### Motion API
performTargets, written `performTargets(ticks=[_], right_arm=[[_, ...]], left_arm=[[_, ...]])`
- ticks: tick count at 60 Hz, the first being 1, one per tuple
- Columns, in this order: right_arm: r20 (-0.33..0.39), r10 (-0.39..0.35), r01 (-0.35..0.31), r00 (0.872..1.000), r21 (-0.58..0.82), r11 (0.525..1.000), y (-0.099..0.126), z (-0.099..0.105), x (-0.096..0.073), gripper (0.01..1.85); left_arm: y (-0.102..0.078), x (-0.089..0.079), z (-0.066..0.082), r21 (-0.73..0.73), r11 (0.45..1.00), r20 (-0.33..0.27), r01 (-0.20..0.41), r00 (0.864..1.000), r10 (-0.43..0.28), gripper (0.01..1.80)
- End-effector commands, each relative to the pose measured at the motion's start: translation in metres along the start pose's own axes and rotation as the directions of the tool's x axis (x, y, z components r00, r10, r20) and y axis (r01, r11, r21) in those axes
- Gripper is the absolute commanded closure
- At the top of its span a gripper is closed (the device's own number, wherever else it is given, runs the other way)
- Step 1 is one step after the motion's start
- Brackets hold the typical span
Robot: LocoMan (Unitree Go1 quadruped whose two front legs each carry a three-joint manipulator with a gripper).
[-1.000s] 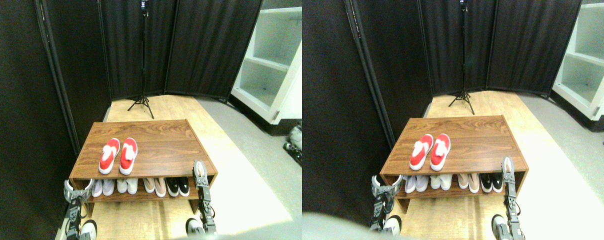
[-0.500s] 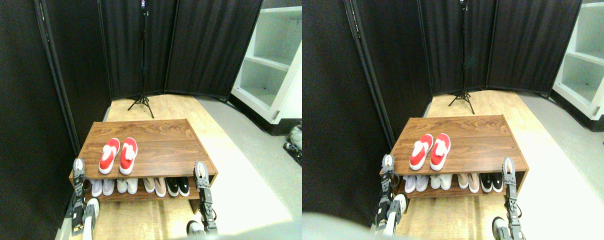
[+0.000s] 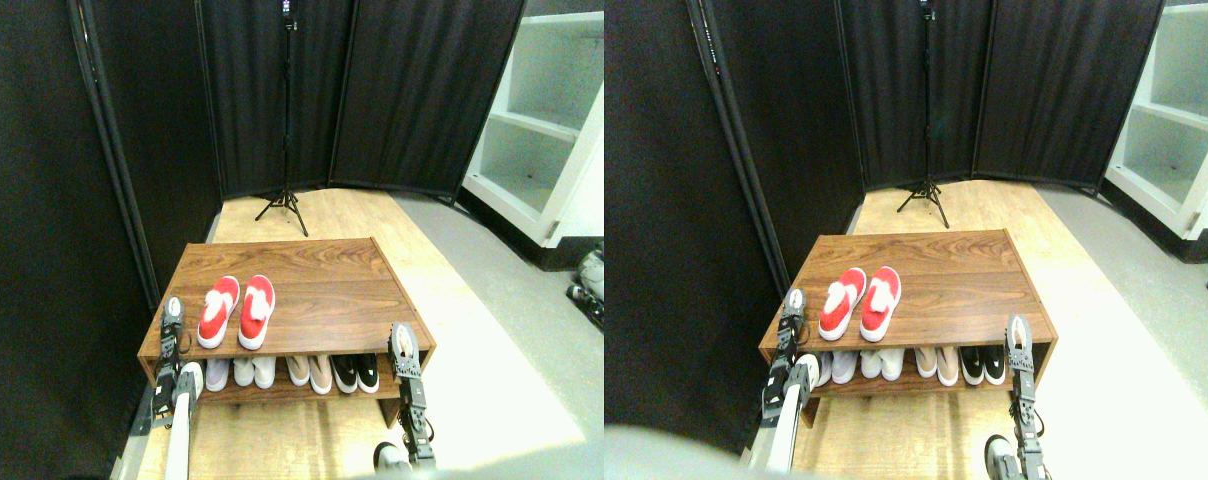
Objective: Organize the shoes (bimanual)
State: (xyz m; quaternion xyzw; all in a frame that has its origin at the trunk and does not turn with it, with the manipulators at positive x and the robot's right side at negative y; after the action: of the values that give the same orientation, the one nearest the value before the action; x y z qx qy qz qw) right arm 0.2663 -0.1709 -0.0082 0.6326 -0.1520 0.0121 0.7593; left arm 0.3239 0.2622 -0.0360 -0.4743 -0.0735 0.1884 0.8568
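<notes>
Left gripper (image 3: pixel 172 312) approaching red shoes (image 3: pixel 237 311)
Shoes paired on rack top (image 3: pixel 334 290), just right of it; jaw state unclear, right gripper (image 3: pixel 401 340) too. Reach low, avoid skewing them.

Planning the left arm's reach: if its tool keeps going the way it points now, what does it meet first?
Likely the left red shoe. The left tool points up and away over the bench top's left edge; depth is unclear, so it may pass beside the shoe.

A low walnut-brown wooden shoe rack (image 3: pixel 324 290) holds what look like white, beige and black shoe pairs (image 3: pixel 294 372) underneath; black folding fabric screens (image 3: pixel 414 90) stand behind.
</notes>
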Motion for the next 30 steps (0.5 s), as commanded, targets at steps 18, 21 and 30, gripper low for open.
performTargets(ticks=[18,21,30], right_arm=[[-0.002,0.04,-0.04,0.999,-0.015,0.999,0.004,-0.004,0.005,1.85],[0.003,0.034,-0.034,0.999,-0.018,0.999,0.005,-0.004,0.005,1.85],[0.01,0.027,-0.027,1.0,-0.002,1.0,0.005,-0.003,0.006,1.85]], left_arm=[[-0.001,0.001,-0.03,-0.002,1.0,-0.105,-0.017,0.994,0.017,1.8],[-0.002,-0.001,-0.035,-0.022,0.999,-0.122,-0.031,0.992,0.029,1.8],[-0.008,-0.005,-0.05,-0.054,0.998,-0.169,-0.041,0.985,0.031,1.8]])
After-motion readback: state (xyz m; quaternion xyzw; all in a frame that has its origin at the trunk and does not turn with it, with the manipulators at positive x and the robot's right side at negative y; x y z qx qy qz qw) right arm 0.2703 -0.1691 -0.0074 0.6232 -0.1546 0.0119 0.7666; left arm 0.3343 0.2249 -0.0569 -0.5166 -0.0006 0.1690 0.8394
